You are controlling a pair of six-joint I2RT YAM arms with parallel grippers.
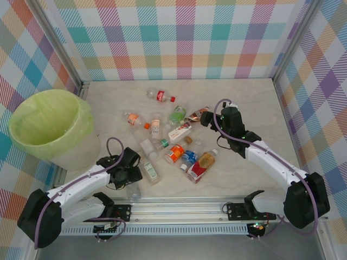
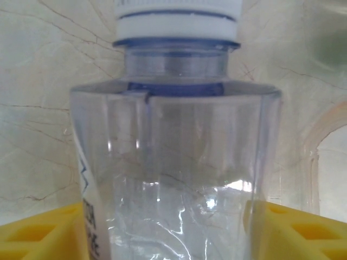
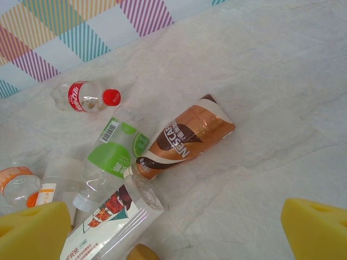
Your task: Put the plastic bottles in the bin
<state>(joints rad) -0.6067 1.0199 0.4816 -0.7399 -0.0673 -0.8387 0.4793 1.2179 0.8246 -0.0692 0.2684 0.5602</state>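
Plastic bottles [image 1: 173, 141] strewn on their sides over the middle of the bench [image 1: 255, 108], all outside the bin [image 1: 32, 132]. Nearest the arm bases, a clear bottle [image 2: 179, 179] with a white cap [image 2: 179, 21], seen close up between the left fingers [image 2: 38, 235]. One yellow pad at each side of its body, right at the walls. Cannot tell whether clamped or just short of touching.

Farther into the heap, an orange-labelled bottle [image 1: 174, 153] just beside a blue-labelled bottle [image 1: 188, 158], then an amber bottle [image 1: 201, 165] with a red label. Toward the back, a green-labelled bottle [image 3: 111, 157] touching a brown Nescafe bottle [image 3: 187, 135]. A red-capped bottle [image 3: 87, 97] a little apart, closest to the rear wall.

Hanging above the brown Nescafe bottle, the right fingers [image 3: 320, 227], spread wide with nothing between them.

Bin round, pale yellow-green and translucent, upright at the far left edge, well apart from the heap and much wider than any bottle.

All around, checked walls [image 1: 184, 38] in pastel colours.
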